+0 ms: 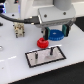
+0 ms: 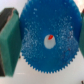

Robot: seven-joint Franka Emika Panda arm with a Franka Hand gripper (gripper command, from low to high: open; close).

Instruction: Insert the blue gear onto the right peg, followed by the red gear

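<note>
My gripper (image 1: 55, 33) is shut on the blue gear (image 1: 55, 35) and holds it above the white table, beyond the grey black-edged plate (image 1: 31, 60). In the wrist view the blue gear (image 2: 37, 27) fills the frame between the green-padded fingers (image 2: 8, 42), its centre hole (image 2: 49, 43) showing white table and a small red spot. The red gear (image 1: 42, 42) lies on the table by the plate's far edge, to the exterior view's left of the blue gear. Two thin dark posts stand on the plate; the right peg (image 1: 50, 50) is on the exterior view's right.
A small beige and dark part (image 1: 19, 30) sits at the back on the exterior view's left, with a black cable (image 1: 15, 17) running above it. The table's front edge (image 1: 50, 75) lies below the plate.
</note>
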